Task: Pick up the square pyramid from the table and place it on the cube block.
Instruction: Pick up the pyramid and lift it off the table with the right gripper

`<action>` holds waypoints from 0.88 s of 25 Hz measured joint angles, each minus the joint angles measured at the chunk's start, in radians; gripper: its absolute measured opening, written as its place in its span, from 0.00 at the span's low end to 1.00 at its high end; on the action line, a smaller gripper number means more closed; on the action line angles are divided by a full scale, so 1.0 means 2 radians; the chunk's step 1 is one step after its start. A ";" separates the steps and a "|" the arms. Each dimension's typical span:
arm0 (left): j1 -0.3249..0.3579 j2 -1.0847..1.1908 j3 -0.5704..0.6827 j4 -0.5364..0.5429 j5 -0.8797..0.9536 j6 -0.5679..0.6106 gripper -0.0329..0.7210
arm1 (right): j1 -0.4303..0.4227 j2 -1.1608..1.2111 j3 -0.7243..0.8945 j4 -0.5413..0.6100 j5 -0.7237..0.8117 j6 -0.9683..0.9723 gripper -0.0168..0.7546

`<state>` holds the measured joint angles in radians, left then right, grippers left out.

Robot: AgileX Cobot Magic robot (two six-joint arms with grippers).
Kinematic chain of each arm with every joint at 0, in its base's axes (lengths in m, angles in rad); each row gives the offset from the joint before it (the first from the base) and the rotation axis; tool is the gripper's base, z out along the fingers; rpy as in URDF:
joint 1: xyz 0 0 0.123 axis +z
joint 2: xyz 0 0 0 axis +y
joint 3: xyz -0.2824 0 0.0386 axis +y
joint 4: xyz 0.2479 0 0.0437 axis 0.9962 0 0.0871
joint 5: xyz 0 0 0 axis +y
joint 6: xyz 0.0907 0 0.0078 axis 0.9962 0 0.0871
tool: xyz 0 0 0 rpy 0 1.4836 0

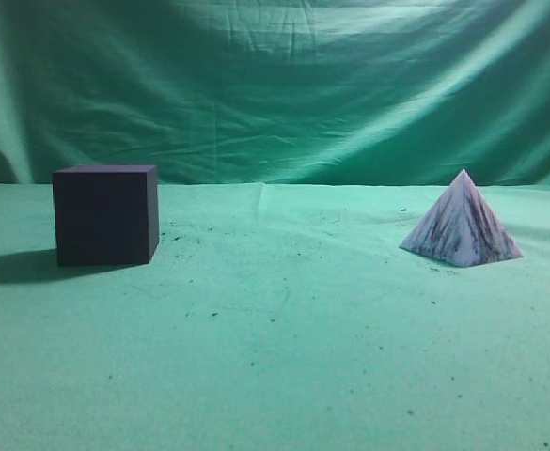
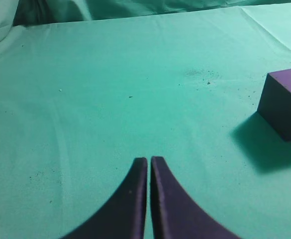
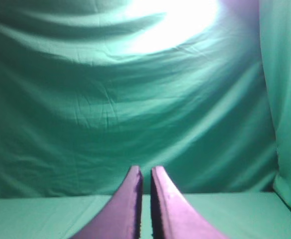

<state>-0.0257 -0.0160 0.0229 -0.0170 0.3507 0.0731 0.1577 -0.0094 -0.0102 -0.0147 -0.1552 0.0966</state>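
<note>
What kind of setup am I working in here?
Probably a staged test bench, not a home or workshop: green cloth covers the table and hangs as a backdrop, with only a dark cube and a marbled pyramid laid out.

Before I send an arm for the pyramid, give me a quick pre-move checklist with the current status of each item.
1. Pyramid upright on its base, apart from other things on the table: ok.
2. Cube top bare, ready to receive it: ok.
3. Path between cube and pyramid free of obstacles: ok.
4. Right claw open for the grasp: not ok, fingers nearly together.
5. Right claw aimed at the pyramid: not ok, its camera shows only the backdrop.
6. Left claw off the cube: ok, shut and empty, cube off to its right.
</note>
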 joint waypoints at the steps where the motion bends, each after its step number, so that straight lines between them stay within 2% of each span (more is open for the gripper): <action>1: 0.000 0.000 0.000 0.000 0.000 0.000 0.04 | 0.000 0.001 -0.018 -0.001 0.034 0.000 0.10; 10: 0.000 0.000 0.000 0.000 0.000 0.000 0.04 | 0.000 0.194 -0.222 0.004 0.356 0.000 0.10; 13: 0.000 0.000 0.000 0.000 0.000 0.000 0.04 | 0.000 0.272 -0.263 0.011 0.418 -0.016 0.10; 17: 0.000 0.000 0.000 0.000 0.000 0.000 0.04 | 0.001 0.377 -0.331 0.061 0.499 -0.091 0.10; 18: 0.000 0.000 0.000 0.000 0.000 0.000 0.04 | 0.010 0.406 -0.347 0.073 0.514 -0.106 0.10; 19: 0.000 0.000 0.000 0.000 0.000 0.000 0.04 | 0.024 0.435 -0.358 0.077 0.525 -0.115 0.02; 22: 0.000 0.000 0.000 0.000 0.000 0.000 0.04 | 0.083 0.509 -0.388 0.073 0.537 -0.119 0.02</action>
<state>-0.0257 -0.0160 0.0229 -0.0170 0.3507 0.0731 0.3240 1.0078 -0.7868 0.1321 0.9193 -0.1412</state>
